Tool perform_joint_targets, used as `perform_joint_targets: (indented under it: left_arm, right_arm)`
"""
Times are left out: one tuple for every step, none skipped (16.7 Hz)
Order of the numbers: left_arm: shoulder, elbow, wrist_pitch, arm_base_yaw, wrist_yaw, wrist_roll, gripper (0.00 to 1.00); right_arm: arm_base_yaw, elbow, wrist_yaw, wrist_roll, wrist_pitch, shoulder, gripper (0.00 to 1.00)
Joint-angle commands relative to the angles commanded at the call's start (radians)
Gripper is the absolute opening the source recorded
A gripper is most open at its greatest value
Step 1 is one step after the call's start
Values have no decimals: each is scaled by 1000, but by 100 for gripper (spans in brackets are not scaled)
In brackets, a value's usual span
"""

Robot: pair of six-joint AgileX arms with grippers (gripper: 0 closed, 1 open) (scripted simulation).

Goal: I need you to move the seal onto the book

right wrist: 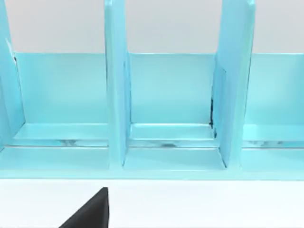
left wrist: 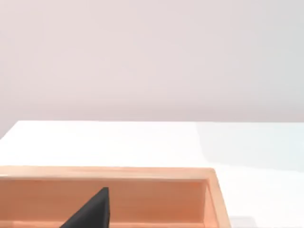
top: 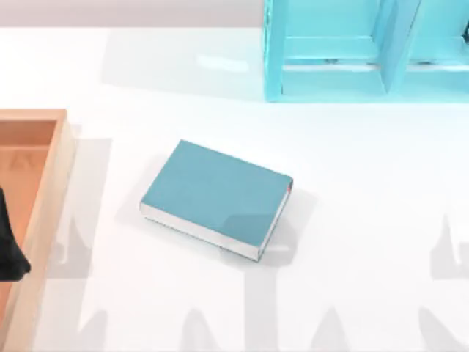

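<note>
At far left of the bench, a wooden tray (top: 44, 191) with the left pincer (top: 9, 253) hanging dark over its inner floor; cannot tell how far open, nor whether anything is held. Nothing else made out in the visible part of the tray. At centre, lying flat and slightly askew, well apart from the tray: the book (top: 212, 194), teal cover up, broad and bare. At back right, a teal shelf unit (top: 330, 73), its compartments bare as seen from the right wrist, where the right pincer (right wrist: 90, 211) faces it; opening likewise impossible to tell. Whereabouts of the seal impossible to tell. Probably best done by finding the seal first, gripping low on its body, keeping it upright, then setting it mid-cover, away from the edges.
</note>
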Motion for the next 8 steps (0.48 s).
perform_joint_targets:
  left_arm:
    - [0, 0, 0, 0, 0, 0, 100]
    - [0, 0, 0, 0, 0, 0, 100]
    - [9, 9, -7, 2, 0, 2, 100]
    - [28, 28, -20, 5, 1, 5, 100]
    - [56, 55, -41, 11, 1, 9, 100]
    - [94, 89, -68, 17, 2, 15, 100]
    - [141, 131, -101, 24, 3, 22, 100]
    - [195, 179, -140, 32, 4, 30, 100]
  right_arm:
    - [0, 0, 0, 0, 0, 0, 100]
    - [0, 0, 0, 0, 0, 0, 100]
    - [0, 0, 0, 0, 0, 0, 100]
    - [0, 0, 0, 0, 0, 0, 100]
    - [0, 0, 0, 0, 0, 0, 100]
    - [0, 0, 0, 0, 0, 0, 100]
    - [0, 0, 0, 0, 0, 0, 100]
    - [0, 0, 0, 0, 0, 0, 100]
